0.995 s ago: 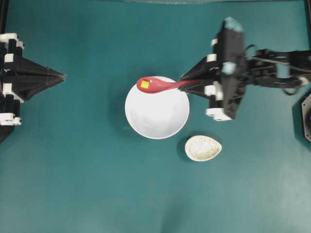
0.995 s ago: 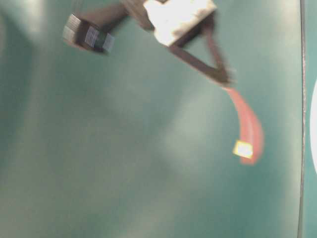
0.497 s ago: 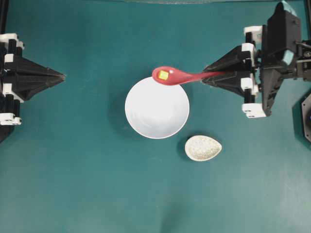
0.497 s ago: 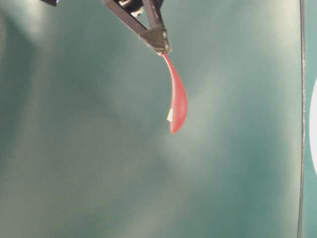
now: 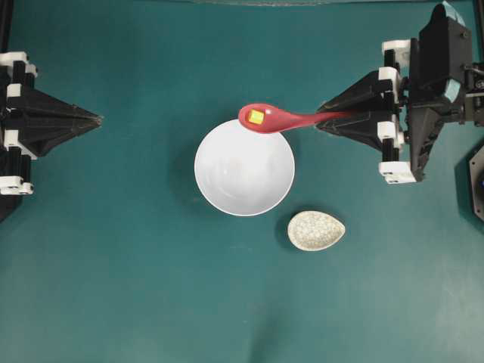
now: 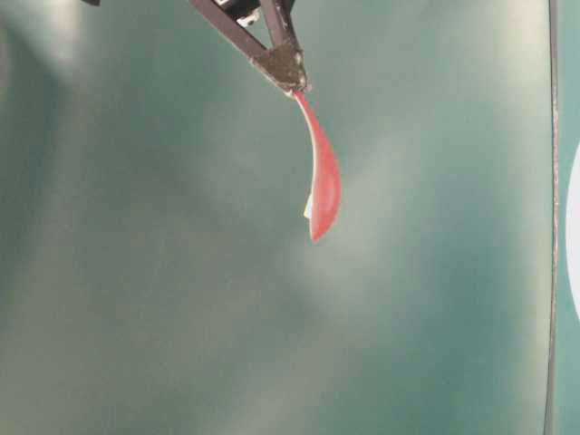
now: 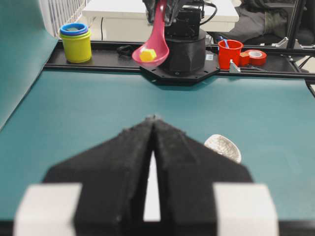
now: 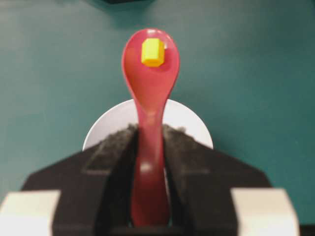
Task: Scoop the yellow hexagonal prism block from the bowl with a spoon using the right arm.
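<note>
Clearly sits in the scoop of the spoon (image 5: 276, 119): yellow hexagonal prism block (image 5: 256, 116), lifted, at the upper rim of the bowl (image 5: 244, 168) in the overhead view. Handle clamped between the fingers of the right gripper (image 5: 327, 119), seen well in the right wrist view. Left gripper (image 5: 97, 119) at the far left, fingers pressed together, holding nothing. No readable writing or brand anywhere. Block nearly hidden behind the scoop in the table-level view, only a pale edge showing; bowl cut off there at the right border. Bowl half hidden behind the fingers in the right wrist view. Speckled spoon rest (image 5: 316, 231) lying just beside the bowl, apart from it. Teal mat (image 5: 136, 287) under everything, plain. Beyond the table in the left wrist view: yellow cup with blue rings (image 7: 76, 43), red cup (image 7: 229, 53), tape roll (image 7: 256, 56), all blurred a little.
</note>
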